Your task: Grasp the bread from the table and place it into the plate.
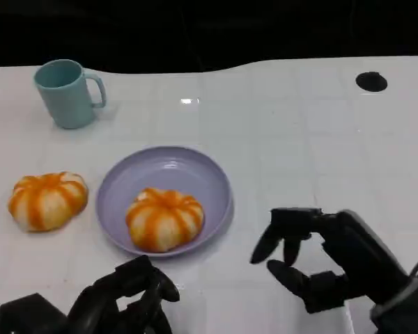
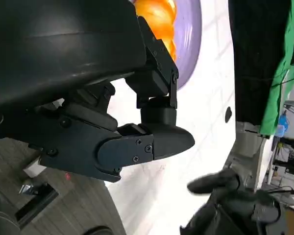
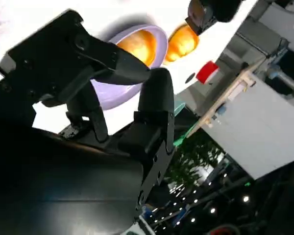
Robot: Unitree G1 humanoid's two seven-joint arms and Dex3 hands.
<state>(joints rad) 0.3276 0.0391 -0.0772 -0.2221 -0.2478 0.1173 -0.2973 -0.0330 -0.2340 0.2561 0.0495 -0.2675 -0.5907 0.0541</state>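
From my head view, my left hand [image 1: 122, 299] sits at the lower left, cut off by the bottom edge, its fingers curled in with nothing between them. My right hand [image 1: 313, 261] is at the lower right, fingers nearly closed and bent downward over the bare white table [image 1: 299, 153], holding nothing; its forearm runs out of the frame corner. I count two breads: one bread in the plate [image 1: 164, 218], resting inside the single purple plate [image 1: 209, 174] at centre, and a second bread [image 1: 47, 200] on the table left of the plate, apart from its rim. One teal mug [image 1: 67, 92] stands upright at the upper left, and a small black round mark [image 1: 371, 81] lies at the upper right. In my left wrist view, my own shell and fingers block most of the picture; only a sliver of orange bread [image 2: 159, 12] and plate rim [image 2: 191, 39] shows along the top, and my right hand [image 2: 225, 196] is blurred at the lower right. In my right wrist view, my fingers [image 3: 112, 63] are nearly closed in front of the plate [image 3: 112, 90], partly hiding it; both breads peek beyond, and the dark shape at the top edge is hard to make out.
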